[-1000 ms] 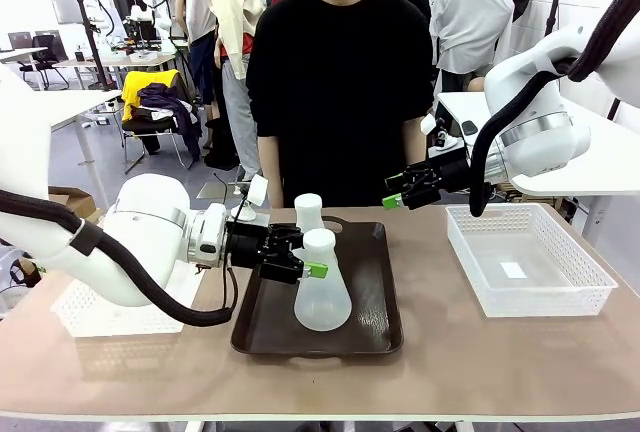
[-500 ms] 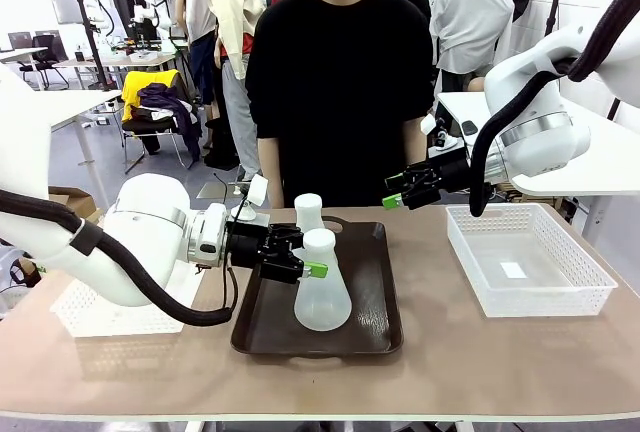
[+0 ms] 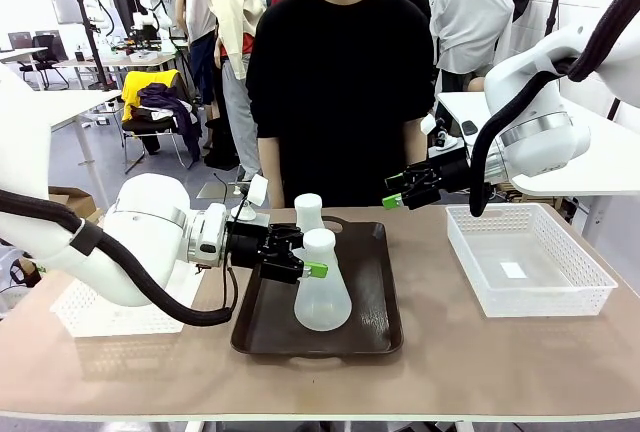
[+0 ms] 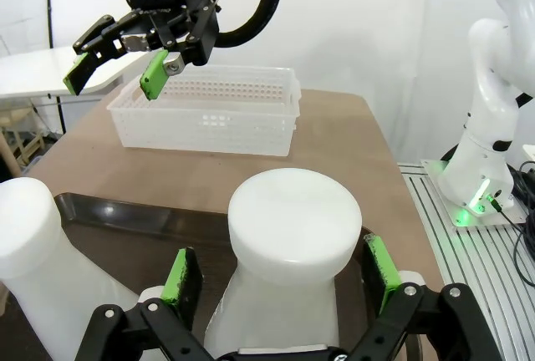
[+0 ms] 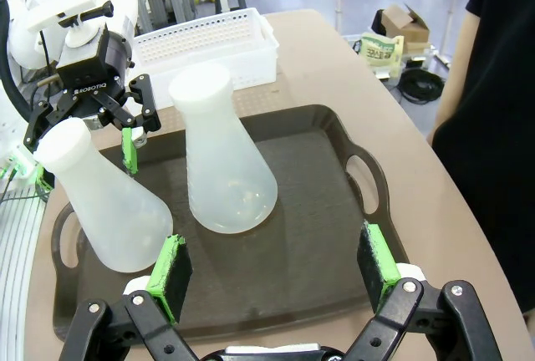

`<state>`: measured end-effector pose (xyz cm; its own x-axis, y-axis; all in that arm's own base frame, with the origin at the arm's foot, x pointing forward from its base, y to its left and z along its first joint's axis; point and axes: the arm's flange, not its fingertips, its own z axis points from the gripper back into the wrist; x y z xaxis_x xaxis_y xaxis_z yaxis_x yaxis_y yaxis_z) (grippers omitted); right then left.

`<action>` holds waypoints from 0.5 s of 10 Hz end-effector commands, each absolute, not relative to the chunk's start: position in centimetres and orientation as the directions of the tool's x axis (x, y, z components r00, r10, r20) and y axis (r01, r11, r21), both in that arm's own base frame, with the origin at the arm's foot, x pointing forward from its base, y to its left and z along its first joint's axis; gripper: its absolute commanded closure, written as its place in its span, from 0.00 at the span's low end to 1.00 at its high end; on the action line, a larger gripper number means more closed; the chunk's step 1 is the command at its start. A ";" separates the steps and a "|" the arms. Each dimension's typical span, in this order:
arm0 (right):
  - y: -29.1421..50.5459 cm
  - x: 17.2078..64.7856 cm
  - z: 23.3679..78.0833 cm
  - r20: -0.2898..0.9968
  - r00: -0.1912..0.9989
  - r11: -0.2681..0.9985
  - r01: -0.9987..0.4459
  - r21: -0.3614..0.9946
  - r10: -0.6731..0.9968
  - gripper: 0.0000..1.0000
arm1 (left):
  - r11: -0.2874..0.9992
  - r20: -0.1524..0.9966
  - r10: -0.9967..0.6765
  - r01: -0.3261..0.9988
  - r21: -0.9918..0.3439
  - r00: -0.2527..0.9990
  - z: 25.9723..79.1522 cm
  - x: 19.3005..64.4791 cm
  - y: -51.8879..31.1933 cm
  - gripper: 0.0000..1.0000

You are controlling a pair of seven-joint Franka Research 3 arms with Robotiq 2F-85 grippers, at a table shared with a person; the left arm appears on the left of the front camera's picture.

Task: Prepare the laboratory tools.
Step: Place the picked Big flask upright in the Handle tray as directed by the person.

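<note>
Frosted-white near flask, on brown tray: my left hand straddles its neck, released; next, clench. Right hand released, aloft.

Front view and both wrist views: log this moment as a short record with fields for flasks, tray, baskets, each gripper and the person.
flasks: near flask and far flask, both upright on the tray
tray: dark brown tray, mid-table
baskets: right basket; left basket
left gripper: left gripper open, jaws either side of the near flask's neck, pads apart from it
right gripper: right gripper open, above the table beyond the tray, holding nothing
person: person standing at the far side
</note>
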<state>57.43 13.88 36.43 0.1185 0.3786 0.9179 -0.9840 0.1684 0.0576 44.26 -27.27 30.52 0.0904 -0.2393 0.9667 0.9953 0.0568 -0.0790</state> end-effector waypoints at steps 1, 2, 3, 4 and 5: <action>13.9 57.5 36.4 0.916 0.118 0.164 -0.985 0.058 0.383 0.00 | 0.055 0.969 -0.237 0.996 -0.064 0.075 30.6 44.3 -27.3 0.00; 13.9 57.5 36.4 0.916 0.118 0.164 -0.985 0.058 0.383 0.00 | 0.055 0.969 -0.237 0.996 -0.064 0.075 30.6 44.3 -27.3 0.00; 13.9 57.5 36.4 0.916 0.118 0.164 -0.985 0.058 0.383 0.00 | 0.055 0.969 -0.237 0.996 -0.064 0.075 30.6 44.3 -27.3 0.00; 13.9 57.5 36.4 0.916 0.118 0.164 -0.985 0.058 0.383 0.00 | 0.055 0.969 -0.237 0.996 -0.064 0.075 30.6 44.3 -27.3 0.00; 13.9 57.5 36.4 0.916 0.118 0.164 -0.985 0.058 0.383 0.00 | 0.055 0.969 -0.237 0.996 -0.064 0.075 30.6 44.3 -27.3 0.00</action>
